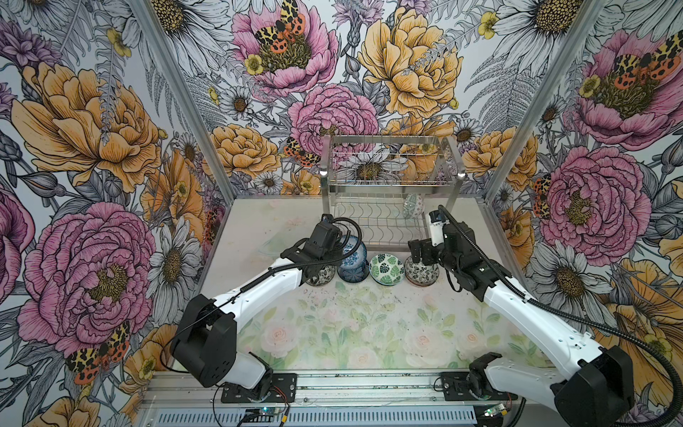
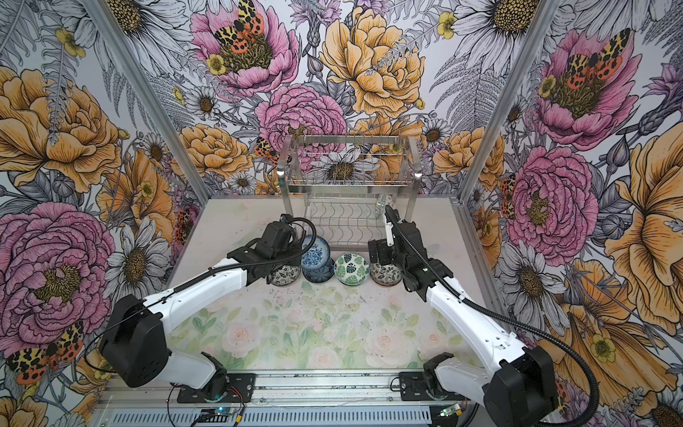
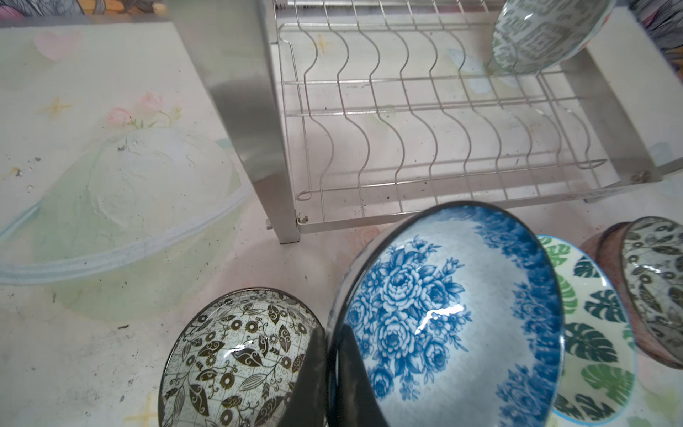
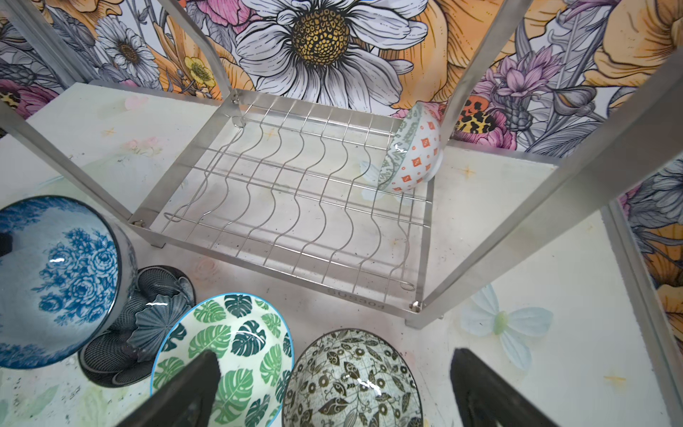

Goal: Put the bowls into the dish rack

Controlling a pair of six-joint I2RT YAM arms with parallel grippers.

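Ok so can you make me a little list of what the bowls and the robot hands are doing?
left fingers: shut on the blue flower bowl, held tilted
right fingers: open, above a black-and-white bowl
dish rack: one orange-patterned bowl on its edge, lower tier
on the table: green leaf bowl, dark blue bowl, another black-and-white bowl

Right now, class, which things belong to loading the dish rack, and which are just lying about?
Job: dish rack; blue flower bowl in left gripper; leaf bowl; left black-and-white bowl; right black-and-white bowl; dark bowl; racked bowl.
Just there: painted tabletop; flowered walls.
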